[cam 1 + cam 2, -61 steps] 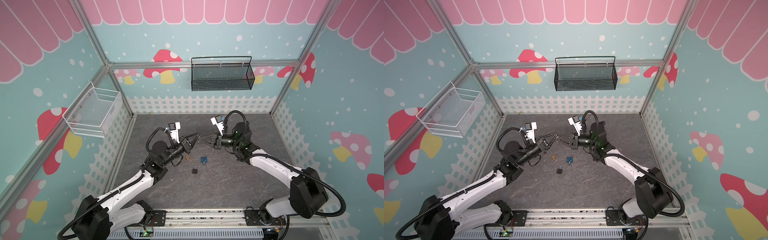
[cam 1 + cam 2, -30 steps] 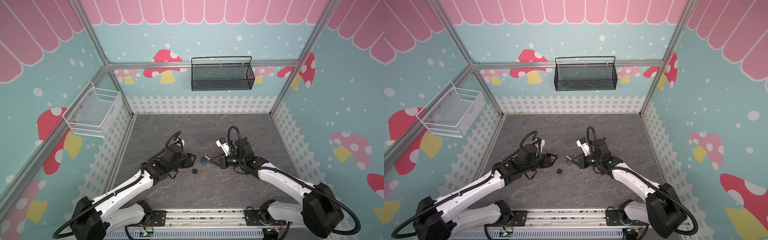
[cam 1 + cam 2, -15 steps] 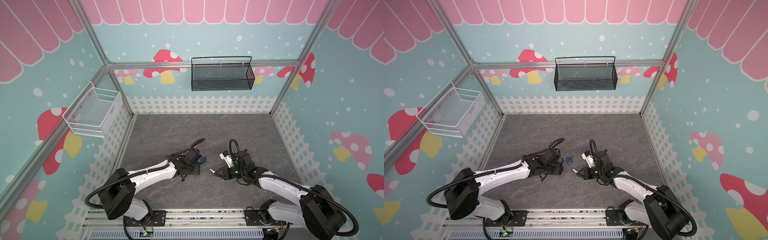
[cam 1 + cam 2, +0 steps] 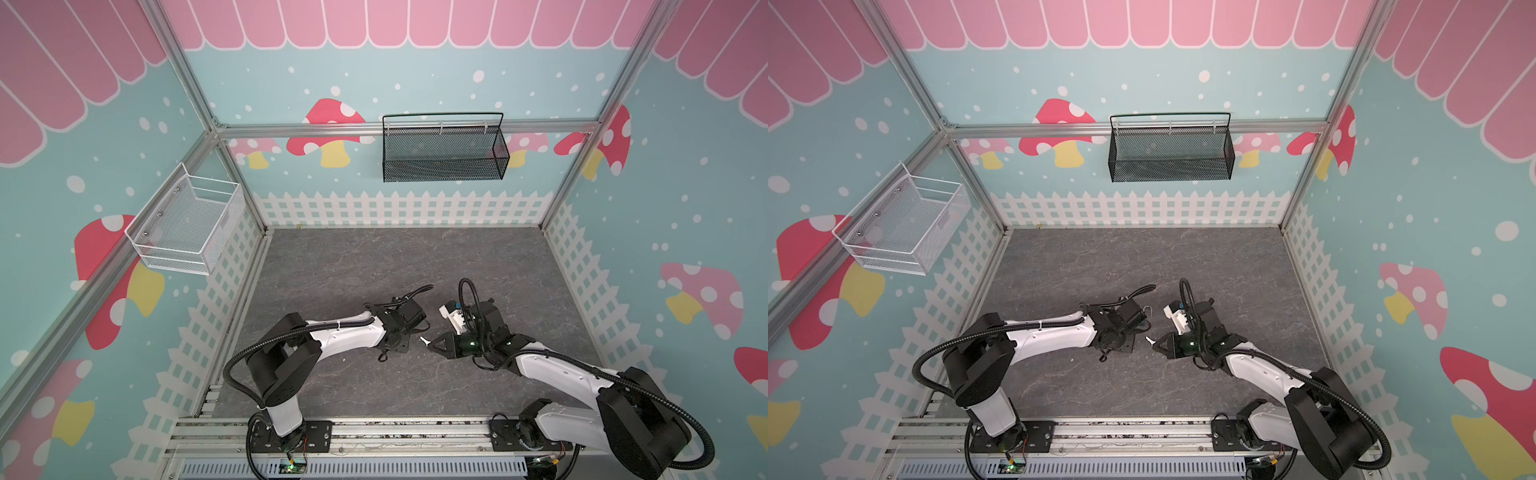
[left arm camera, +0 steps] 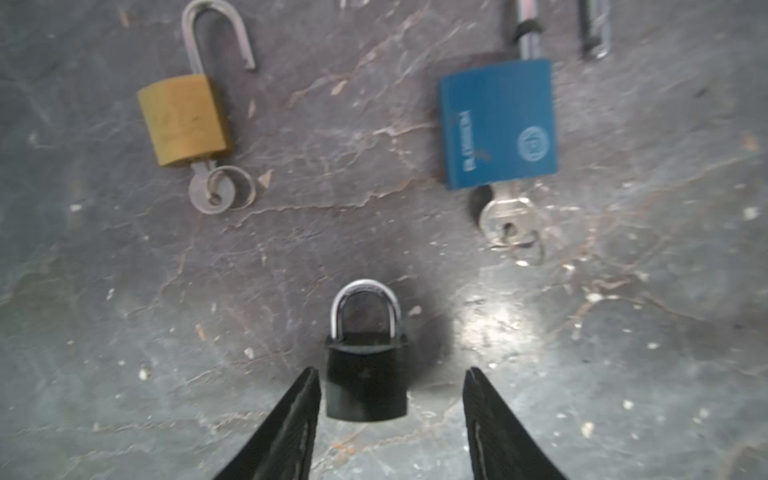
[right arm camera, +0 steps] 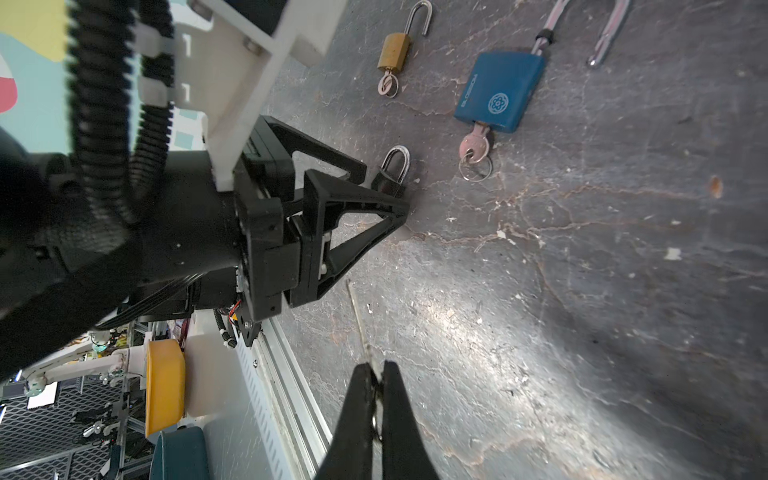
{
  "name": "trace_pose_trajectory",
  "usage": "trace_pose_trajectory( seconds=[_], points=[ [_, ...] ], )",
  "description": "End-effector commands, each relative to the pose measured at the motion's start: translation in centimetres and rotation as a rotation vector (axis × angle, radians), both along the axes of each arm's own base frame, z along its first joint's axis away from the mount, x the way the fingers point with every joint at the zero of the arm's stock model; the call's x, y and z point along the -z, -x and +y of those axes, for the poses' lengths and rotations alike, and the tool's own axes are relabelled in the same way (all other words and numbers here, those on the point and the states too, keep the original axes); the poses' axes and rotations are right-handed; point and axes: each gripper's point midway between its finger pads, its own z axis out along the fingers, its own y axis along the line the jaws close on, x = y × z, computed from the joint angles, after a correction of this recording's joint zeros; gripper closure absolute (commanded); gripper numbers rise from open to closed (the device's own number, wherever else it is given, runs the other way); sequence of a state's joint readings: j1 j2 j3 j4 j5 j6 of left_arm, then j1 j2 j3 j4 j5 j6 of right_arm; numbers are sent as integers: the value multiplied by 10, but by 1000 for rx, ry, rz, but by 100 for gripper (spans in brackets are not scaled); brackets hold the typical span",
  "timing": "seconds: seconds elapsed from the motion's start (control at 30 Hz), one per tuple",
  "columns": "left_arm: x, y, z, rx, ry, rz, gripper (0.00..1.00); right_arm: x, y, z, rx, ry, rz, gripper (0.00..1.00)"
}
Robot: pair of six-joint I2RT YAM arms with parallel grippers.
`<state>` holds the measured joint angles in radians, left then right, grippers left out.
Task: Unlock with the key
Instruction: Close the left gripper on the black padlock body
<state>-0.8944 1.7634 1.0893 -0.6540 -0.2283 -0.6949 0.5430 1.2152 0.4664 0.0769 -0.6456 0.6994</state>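
The left gripper (image 5: 390, 377) lies low on the worktop (image 5: 124, 332), roughly half open. Its fingers (image 5: 291, 419) straddle the body of the black padlock (image 5: 365, 374), one just beside the body and the other apart. Nothing is clamped yet. Judgement: it is set there to pin the lock so it cannot skid when the key pushes in. The shackle is shut and points away from the gripper. The keyway end faces back between the fingers, out of sight, so the lock likely needs lifting or turning first.

The right gripper (image 6: 374, 368) is closed tight on the key (image 6: 360, 324), near the left gripper but clear of it. The blade juts past its fingertips towards the left gripper, presumably left free for insertion.

Beyond the left fingertips lie the brass padlock (image 5: 183, 120) and the blue padlock (image 5: 498, 124). Each has its shackle sprung and a key in it, so the black one looks to be the last.

Versus two seconds ago: both arms were raised further back and the black padlock lay uncovered. Now both are down, and the left arm hides it in both top views. The left jaws have opened from shut.
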Motion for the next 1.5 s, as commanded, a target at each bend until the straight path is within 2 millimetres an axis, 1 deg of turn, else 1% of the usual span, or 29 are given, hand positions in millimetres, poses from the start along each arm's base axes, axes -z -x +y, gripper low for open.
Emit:
trace_pose_trajectory(
  seconds=[0.0, 0.13, 0.27, 0.5, 0.8, 1.0, 1.17, 1.37, 1.47],
  points=[
    [-3, -2, 11, -52, -39, -26, 45, 3, -1, -1, 3, 3, -7, 100],
    [5, 1, 11, -59, -43, -7, 46, 5, -3, 0, 1, 9, -8, 100],
    [10, 3, 5, -57, -20, 16, 47, 4, -3, 1, -10, 4, -8, 100],
    [16, 2, 7, -71, -37, 24, 49, 5, -3, -1, -3, 9, -9, 100],
    [21, -1, 2, -67, -41, 32, 51, 5, -2, -1, -3, 9, -11, 100],
    [28, 2, 7, -76, -58, 48, 54, 5, -2, -1, -4, 6, -9, 100],
    [29, 8, 13, -93, -59, 56, 57, 4, -2, -1, -6, 4, -8, 100],
    [35, 15, 25, -134, -45, 85, 59, 4, -4, 1, -12, 1, -3, 100],
    [37, 15, 27, -149, -41, 87, 60, 4, -5, 2, -11, 2, -4, 100]
  ],
)
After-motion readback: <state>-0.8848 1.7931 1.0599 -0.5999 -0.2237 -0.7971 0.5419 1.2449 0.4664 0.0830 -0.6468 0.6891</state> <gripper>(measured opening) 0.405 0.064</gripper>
